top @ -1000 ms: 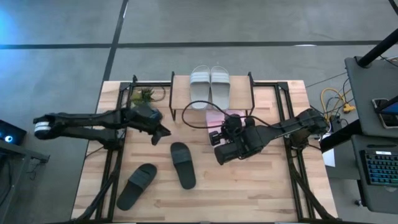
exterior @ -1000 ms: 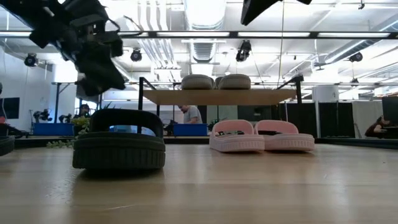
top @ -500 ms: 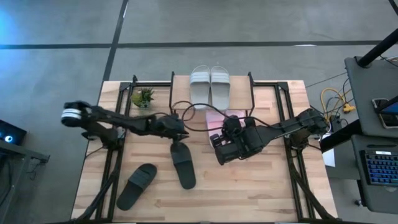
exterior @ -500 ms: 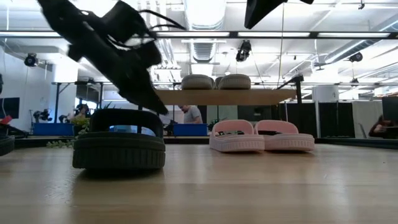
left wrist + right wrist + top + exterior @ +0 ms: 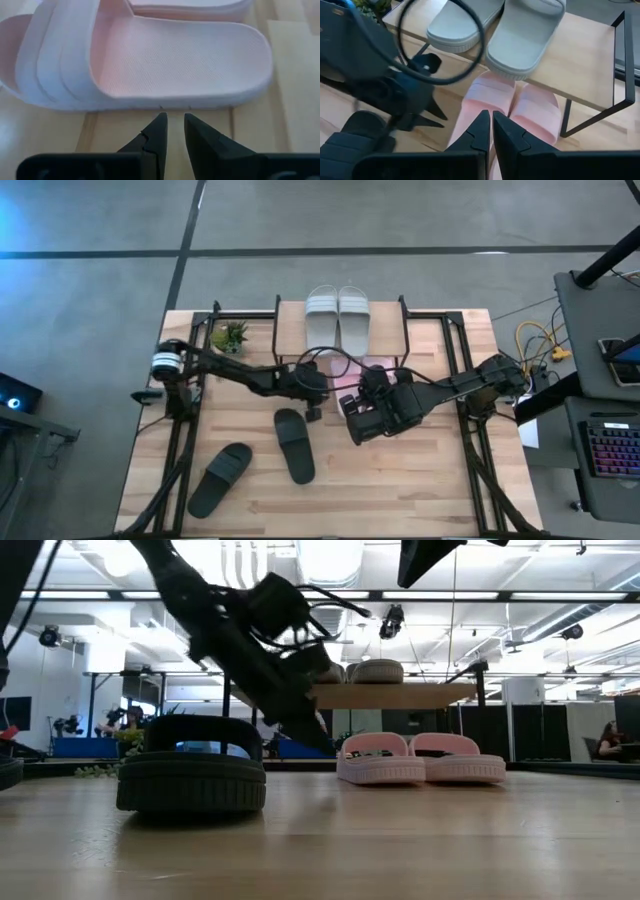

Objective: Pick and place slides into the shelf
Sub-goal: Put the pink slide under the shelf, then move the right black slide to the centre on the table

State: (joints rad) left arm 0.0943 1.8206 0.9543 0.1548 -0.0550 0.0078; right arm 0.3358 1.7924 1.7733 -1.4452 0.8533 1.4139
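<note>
Two pale pink slides (image 5: 358, 366) lie side by side on the table under the shelf (image 5: 290, 330), soles down. Two light grey slides (image 5: 338, 318) rest on the shelf's board. Two black slides (image 5: 294, 444) (image 5: 220, 478) lie on the table nearer the front. My left gripper (image 5: 174, 125) slants down just in front of the long side of one pink slide (image 5: 145, 55). It is open by a narrow gap, with nothing between its fingers. My right gripper (image 5: 489, 127) hangs shut above the table, near the pink slides' near ends (image 5: 487, 100).
A small green plant (image 5: 230, 333) stands at the far left beside the shelf. The shelf's thin black legs (image 5: 620, 65) frame the pink slides. The nearer black slide (image 5: 190, 765) sits in front of my left arm. A cable loops over the shelf's near edge.
My left gripper has swept from the table's left toward its right and gone down, rolling as it went. It has passed over the upper black slide and now stands by the pink slides. My right arm has kept still. No slide has moved.
</note>
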